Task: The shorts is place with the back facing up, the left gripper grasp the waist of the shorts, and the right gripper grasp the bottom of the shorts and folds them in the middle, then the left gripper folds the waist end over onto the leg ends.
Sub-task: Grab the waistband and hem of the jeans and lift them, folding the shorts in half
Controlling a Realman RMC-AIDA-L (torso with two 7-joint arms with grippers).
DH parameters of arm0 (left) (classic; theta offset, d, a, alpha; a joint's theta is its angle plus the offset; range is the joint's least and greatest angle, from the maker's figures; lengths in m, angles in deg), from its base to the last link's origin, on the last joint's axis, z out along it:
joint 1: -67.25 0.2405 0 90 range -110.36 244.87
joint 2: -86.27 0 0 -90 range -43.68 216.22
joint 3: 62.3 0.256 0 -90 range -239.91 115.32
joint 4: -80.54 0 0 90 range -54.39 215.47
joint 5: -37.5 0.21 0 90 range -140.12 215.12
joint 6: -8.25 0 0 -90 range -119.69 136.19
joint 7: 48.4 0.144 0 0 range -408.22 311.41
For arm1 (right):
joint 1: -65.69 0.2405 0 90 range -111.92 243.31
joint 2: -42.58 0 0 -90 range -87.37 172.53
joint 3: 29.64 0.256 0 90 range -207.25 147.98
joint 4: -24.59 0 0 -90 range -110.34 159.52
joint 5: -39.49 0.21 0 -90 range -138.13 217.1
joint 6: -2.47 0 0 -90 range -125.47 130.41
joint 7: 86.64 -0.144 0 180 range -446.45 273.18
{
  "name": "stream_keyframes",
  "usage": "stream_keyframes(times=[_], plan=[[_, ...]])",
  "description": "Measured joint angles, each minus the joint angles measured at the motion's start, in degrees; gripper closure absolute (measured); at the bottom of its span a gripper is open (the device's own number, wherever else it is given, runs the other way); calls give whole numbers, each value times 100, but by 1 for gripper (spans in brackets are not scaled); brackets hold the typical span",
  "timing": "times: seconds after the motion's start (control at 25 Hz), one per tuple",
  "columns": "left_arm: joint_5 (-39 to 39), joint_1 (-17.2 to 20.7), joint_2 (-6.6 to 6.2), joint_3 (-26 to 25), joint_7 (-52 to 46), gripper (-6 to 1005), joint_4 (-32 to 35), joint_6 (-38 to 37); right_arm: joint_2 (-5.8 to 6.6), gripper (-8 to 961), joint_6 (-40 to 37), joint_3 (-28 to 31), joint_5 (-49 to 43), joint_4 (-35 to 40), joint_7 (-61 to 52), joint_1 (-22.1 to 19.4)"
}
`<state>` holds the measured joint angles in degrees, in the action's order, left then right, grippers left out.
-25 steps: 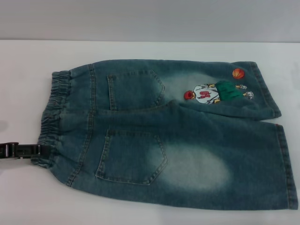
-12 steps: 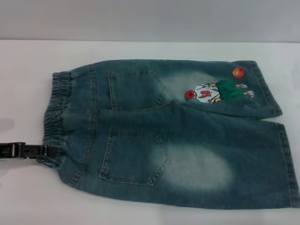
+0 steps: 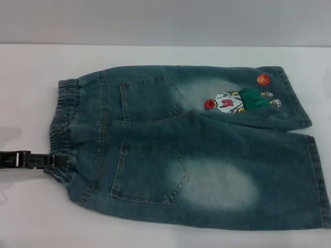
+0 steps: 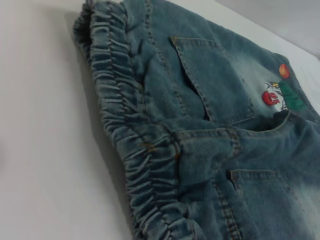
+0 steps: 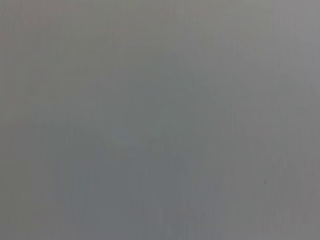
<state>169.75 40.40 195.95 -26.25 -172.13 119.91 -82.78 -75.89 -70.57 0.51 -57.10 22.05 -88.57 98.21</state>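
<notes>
The shorts lie flat on the white table with both back patch pockets facing up. The ruffled waist is at the left and the leg hems at the right. On the far leg is an embroidered player with an orange ball. My left gripper reaches in low from the left edge, its tip against the near corner of the waist, where the fabric bunches. The left wrist view shows the gathered waist and a pocket close up. The right gripper is out of view.
The table's far edge meets a grey wall behind. The shorts' near right corner runs to the right edge of the head view. The right wrist view is plain grey.
My left gripper has moved right and slightly away from me, into the waist's near corner. The near part of the waist has shifted a little to the right with it.
</notes>
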Motion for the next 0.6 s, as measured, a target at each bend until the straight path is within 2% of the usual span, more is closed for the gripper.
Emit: stream_keyframes(times=[0.6], plan=[[28,-20,-11,60,0,185,0,-169,17,391,20,0,0,8,0,71]])
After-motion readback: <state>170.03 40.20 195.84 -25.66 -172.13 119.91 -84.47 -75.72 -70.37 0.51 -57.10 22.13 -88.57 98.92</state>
